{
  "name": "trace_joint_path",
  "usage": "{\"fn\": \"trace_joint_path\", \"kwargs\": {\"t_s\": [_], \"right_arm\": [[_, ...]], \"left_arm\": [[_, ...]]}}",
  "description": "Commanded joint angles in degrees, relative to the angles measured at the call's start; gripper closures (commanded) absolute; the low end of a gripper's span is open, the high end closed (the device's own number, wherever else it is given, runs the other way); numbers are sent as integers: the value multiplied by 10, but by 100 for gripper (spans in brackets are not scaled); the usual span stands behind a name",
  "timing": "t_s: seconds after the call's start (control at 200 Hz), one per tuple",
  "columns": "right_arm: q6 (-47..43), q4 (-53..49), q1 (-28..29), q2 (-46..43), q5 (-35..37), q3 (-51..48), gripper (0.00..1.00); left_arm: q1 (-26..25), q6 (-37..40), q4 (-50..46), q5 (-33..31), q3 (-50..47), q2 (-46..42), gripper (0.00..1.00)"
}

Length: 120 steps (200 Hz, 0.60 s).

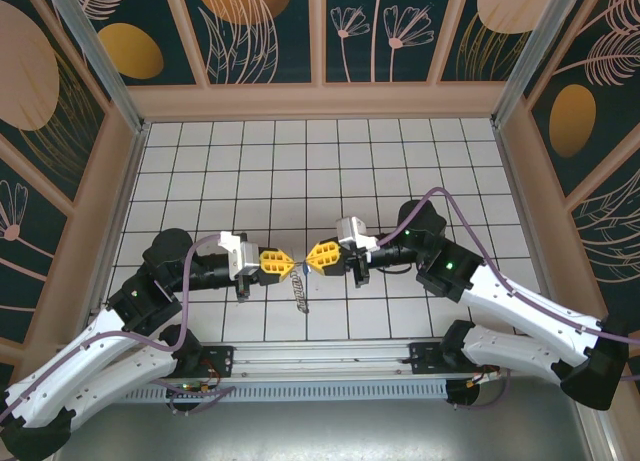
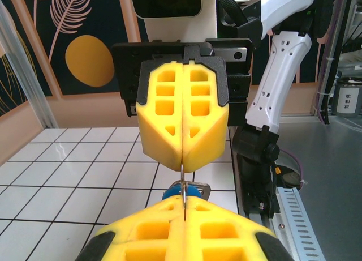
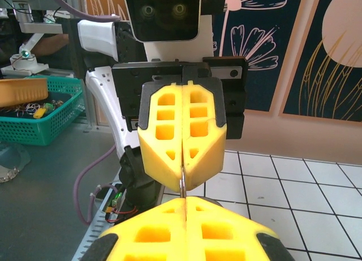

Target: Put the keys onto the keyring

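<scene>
While the jaws of both are shut and nearly tip to tip above the near middle of the tiled table (image 1: 400, 161), a thin metal piece (image 2: 182, 179) is pinched between the left gripper (image 1: 288, 264) and the right gripper (image 1: 308, 259); whether it belongs to key or keyring cannot be told. The key (image 2: 169, 192) is seen by its blue head just beside the right tips, with a small silvery clasp (image 2: 197, 187) next to it. The keyring (image 1: 301, 293) is seen as a beaded length trailing toward the near edge below the meeting point. Threading is judged under way, not shown finished. Open tiles are left far and to both sides, while the rail (image 1: 330, 359) at the near edge lies close.
</scene>
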Motion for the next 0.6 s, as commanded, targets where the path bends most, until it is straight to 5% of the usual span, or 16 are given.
{"fn": "trace_joint_path", "kwargs": {"t_s": [0.0,0.596], "right_arm": [[16,25,-4,-2,-16,15,100],[36,49,-11,12,-39,14,100]], "left_arm": [[-1,7,8,4,17,-3,100],[0,6,17,7,14,-1,100]]}}
